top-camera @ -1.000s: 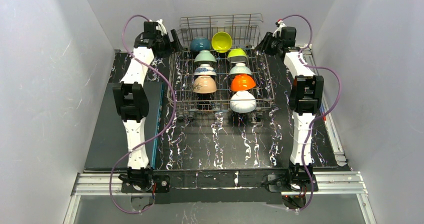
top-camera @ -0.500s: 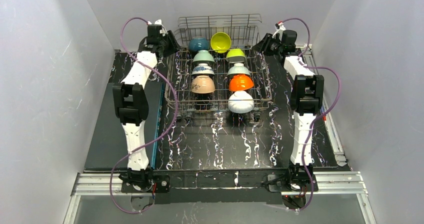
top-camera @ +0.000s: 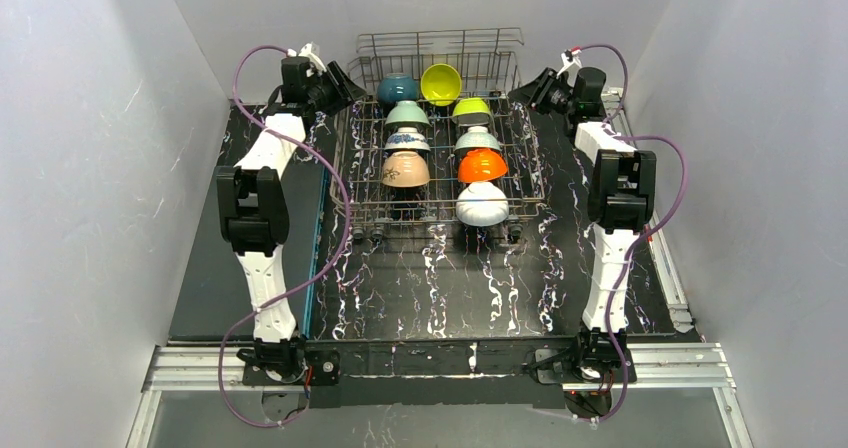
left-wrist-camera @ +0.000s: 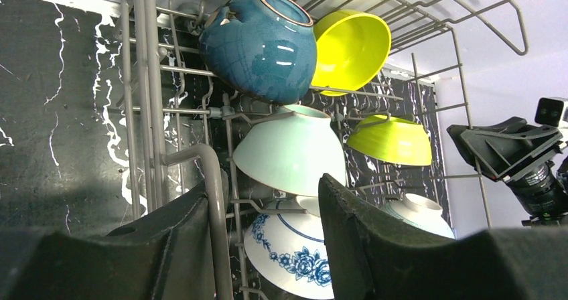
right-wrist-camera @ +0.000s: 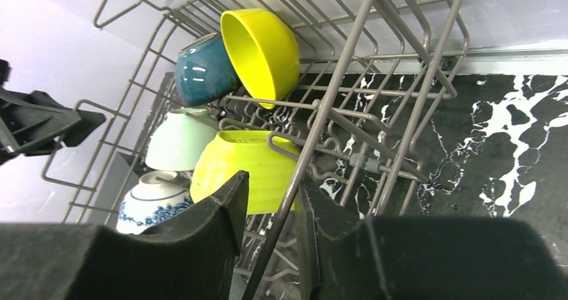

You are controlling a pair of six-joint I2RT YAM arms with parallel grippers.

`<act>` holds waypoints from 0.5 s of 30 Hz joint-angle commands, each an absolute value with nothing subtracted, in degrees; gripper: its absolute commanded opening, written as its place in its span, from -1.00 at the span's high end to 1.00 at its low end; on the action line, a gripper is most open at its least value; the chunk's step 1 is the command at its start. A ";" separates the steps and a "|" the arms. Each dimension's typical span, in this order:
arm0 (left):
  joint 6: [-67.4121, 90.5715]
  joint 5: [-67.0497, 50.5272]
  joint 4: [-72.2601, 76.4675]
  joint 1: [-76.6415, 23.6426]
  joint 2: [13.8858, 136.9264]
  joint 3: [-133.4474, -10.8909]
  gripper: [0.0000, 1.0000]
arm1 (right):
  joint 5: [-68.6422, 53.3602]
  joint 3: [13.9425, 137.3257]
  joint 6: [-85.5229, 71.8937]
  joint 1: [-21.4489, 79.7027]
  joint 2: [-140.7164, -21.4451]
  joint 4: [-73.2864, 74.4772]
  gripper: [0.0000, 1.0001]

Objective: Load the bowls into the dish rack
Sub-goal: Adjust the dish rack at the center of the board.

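**Dish rack** (top-camera: 440, 50): stands far-centre on the black marbled table (top-camera: 440, 288). Nine bowls are inside, tipped among the tines.
- Back row: teal bowl (top-camera: 398, 89) beside yellow bowl (top-camera: 442, 83), whose mouth faces fwd.
- L col., back to front: mint bowl (top-camera: 408, 115), blue-patterned bowl (top-camera: 408, 141), tan bowl (top-camera: 405, 170).
- R col., back to front: lime bowl (top-camera: 472, 109), pale bowl (top-camera: 480, 139), orange bowl (top-camera: 482, 165), white bowl (top-camera: 483, 204).

**Left gripper** (left-wrist-camera: 264, 193): at the rack's far-L corner. Jaws are part open and straddle a rim wire. The wire sits close by one finger, with a clear gap to the other, so nothing is held.

**Right gripper** (right-wrist-camera: 271, 186): at the far-R corner. Jaws are narrow about a rim wire. Cannot tell whether they pinch it or only straddle it.
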State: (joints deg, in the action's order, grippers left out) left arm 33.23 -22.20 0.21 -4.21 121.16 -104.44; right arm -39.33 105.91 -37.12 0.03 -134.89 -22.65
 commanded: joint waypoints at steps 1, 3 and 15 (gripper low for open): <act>27.12 -37.39 5.19 -5.01 109.67 -103.76 1.00 | -47.05 106.63 -43.33 0.62 -126.31 -38.98 0.97; 27.44 -38.40 7.47 -5.01 107.94 -102.15 1.00 | -47.64 105.93 -44.52 0.62 -125.72 -41.57 0.97; 29.92 -40.56 22.02 -5.10 100.07 -92.87 1.00 | -48.27 99.03 -50.87 0.59 -121.88 -60.00 0.97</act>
State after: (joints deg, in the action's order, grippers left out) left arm 31.03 -27.68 7.94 -2.35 113.19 -91.74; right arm -40.27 97.49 -47.57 -0.62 -133.58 -37.85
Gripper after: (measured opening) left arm 0.456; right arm 0.325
